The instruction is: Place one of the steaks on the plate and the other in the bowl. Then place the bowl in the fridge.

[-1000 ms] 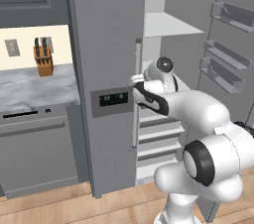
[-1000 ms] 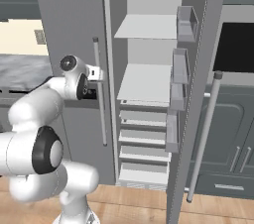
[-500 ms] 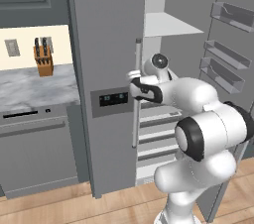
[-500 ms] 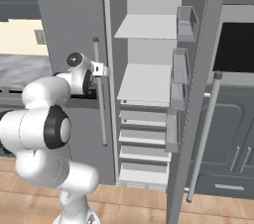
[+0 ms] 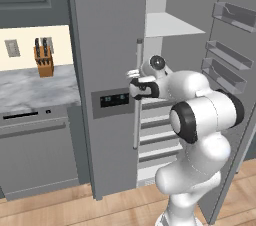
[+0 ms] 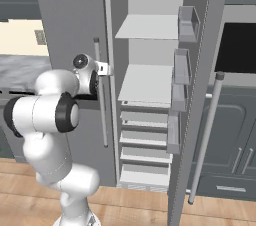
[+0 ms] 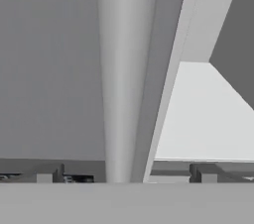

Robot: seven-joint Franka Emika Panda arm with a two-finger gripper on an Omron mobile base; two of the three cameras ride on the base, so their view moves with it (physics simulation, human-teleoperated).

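The fridge (image 5: 115, 45) stands with its right door (image 6: 200, 95) swung wide, pale shelves (image 6: 147, 82) bare; its left door is shut. No steak, plate or bowl is visible. The fingers (image 5: 134, 81) are spread wide, holding nothing, right up against the left door's long handle (image 7: 126, 74). Swinging away carelessly, I judge, could snag that handle or clip the shelf edge. Open room lies between the doors and over the counter (image 5: 35, 87).

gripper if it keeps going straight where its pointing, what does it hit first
Most likely the silver handle of the closed left fridge door: the open gripper points right at it and it rises between the fingertips. Remaining gap unclear.
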